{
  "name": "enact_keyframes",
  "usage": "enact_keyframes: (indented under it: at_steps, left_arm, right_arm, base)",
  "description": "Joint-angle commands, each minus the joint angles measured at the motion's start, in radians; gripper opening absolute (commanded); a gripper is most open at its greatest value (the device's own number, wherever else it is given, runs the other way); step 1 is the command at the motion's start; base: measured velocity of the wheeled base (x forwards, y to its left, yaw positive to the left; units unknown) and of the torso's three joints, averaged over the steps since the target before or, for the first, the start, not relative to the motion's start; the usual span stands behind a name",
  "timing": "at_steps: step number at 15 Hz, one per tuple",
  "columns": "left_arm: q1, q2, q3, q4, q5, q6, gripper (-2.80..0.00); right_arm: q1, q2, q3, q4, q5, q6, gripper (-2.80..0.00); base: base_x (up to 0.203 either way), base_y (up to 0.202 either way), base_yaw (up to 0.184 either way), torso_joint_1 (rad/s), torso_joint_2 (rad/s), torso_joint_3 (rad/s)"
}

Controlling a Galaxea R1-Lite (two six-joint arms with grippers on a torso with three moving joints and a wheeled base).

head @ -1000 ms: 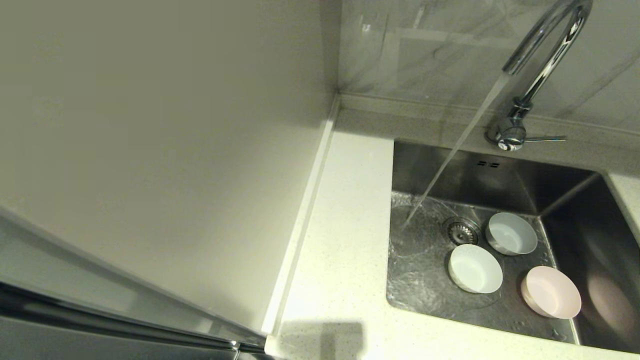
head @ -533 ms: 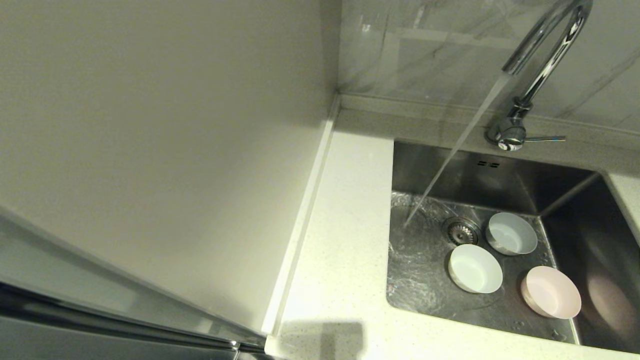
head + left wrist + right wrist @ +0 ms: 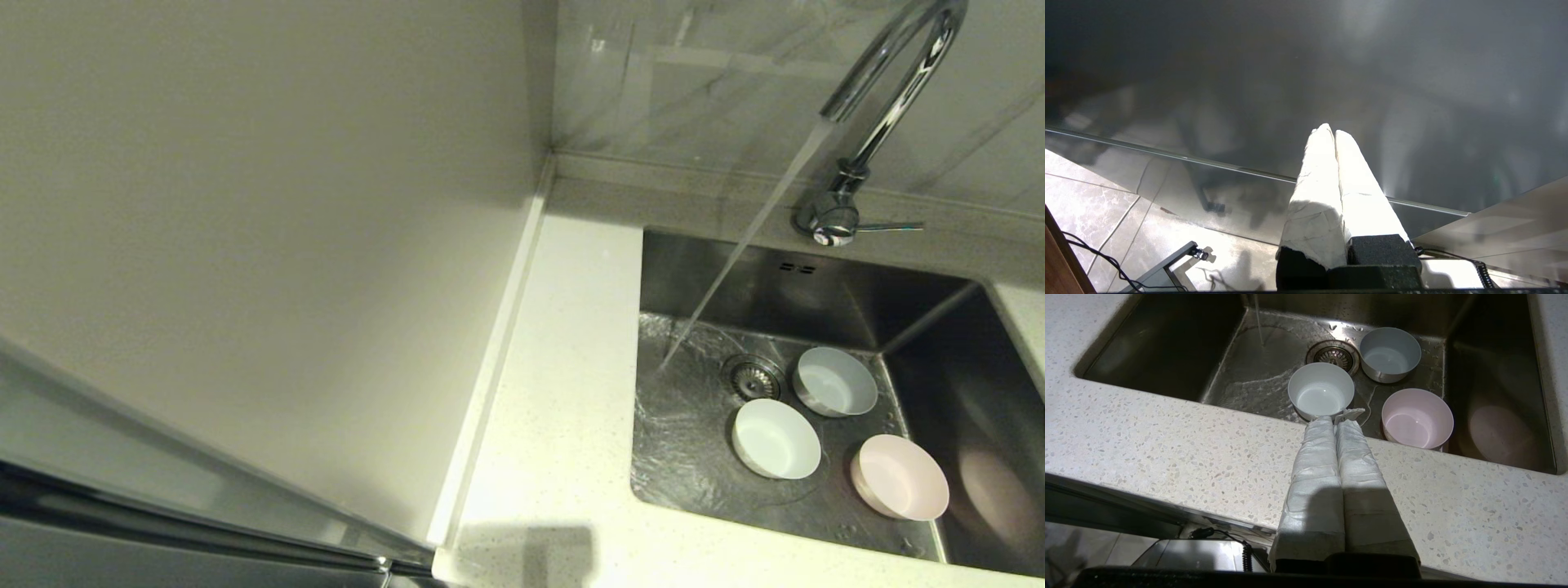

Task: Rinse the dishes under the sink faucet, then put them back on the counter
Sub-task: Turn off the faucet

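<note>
Head view, water: the faucet (image 3: 878,106) is running; its stream lands on the floor of the sink (image 3: 694,441) just left of the drain strainer (image 3: 753,377), touching none of the dishes.
Head view, dishes: the grey-blue bowl (image 3: 834,381) sits just right of the strainer, the white bowl (image 3: 775,438) in front of the strainer, the pink bowl (image 3: 900,488) nearest the front right. All stand upright on the sink floor; none is on the table (image 3: 555,392).
Head view, arms: neither arm shows here.
Left wrist view: the left end effector (image 3: 1329,131) has its wrapped fingers pressed together on nothing, pointed at a dark glossy panel above a tiled floor, away from the sink. It looks parked.
Right wrist view: the right end effector (image 3: 1336,421) hangs over the front edge of the table, fingers together and empty, tips aimed at the near rim of the white bowl (image 3: 1321,390). The pink bowl (image 3: 1417,417) and grey-blue bowl (image 3: 1389,353) lie beyond it, apart from one another.
Step in hand, my judgement: reaching for the first bowl, probably the white one.
Doing it well: spread the fingers before descending, straddle the near wall of the bowl, one finger inside and one outside, and close firmly since the rim is likely wet.
Carry: lift clear of its neighbours, move toward the stream, tilt the bowl so water runs out.
</note>
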Motion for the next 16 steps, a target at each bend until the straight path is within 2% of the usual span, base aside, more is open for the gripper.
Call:
enact_keyframes:
  at_steps: [1, 16]
  left_arm:
    - [0.000, -0.003, 0.000, 0.000, 0.000, 0.000, -2.80]
    - [0.000, -0.004, 0.000, 0.000, 0.000, -0.001, -2.80]
  right_arm:
    - [0.000, 0.001, 0.000, 0.000, 0.000, 0.000, -2.80]
    - [0.000, 0.001, -0.004, -0.002, 0.005, -0.011, -2.80]
  base:
    - [0.000, 0.000, 0.000, 0.000, 0.00, 0.000]
    - [0.000, 0.000, 0.000, 0.000, 0.00, 0.000]
